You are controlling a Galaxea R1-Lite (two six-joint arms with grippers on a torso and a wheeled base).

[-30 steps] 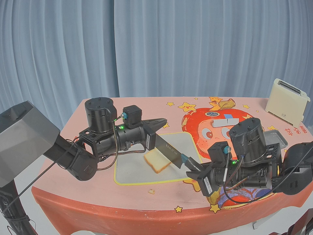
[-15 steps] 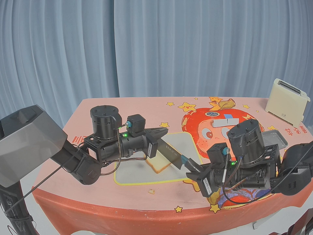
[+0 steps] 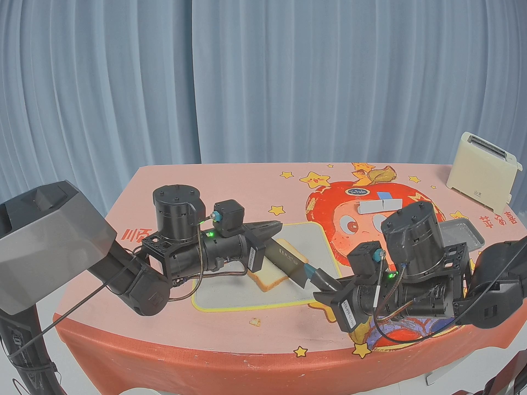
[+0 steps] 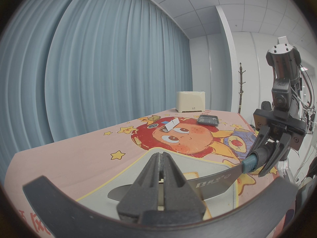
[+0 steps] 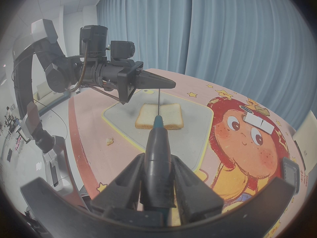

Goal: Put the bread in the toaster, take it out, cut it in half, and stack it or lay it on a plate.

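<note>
Right gripper point(image 3: 325, 284) clamps the knife point(image 3: 284, 255), blade centred across the bread point(image 3: 269, 280); left gripper point(image 3: 276, 227), pinched shut and empty, hovers right over the blade. Press straight down, I'd say.

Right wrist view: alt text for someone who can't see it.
The right pincer grips a knife, its blade edge-on across the middle of a bread slice on a mat. The shut left pincer hangs above it.
</note>
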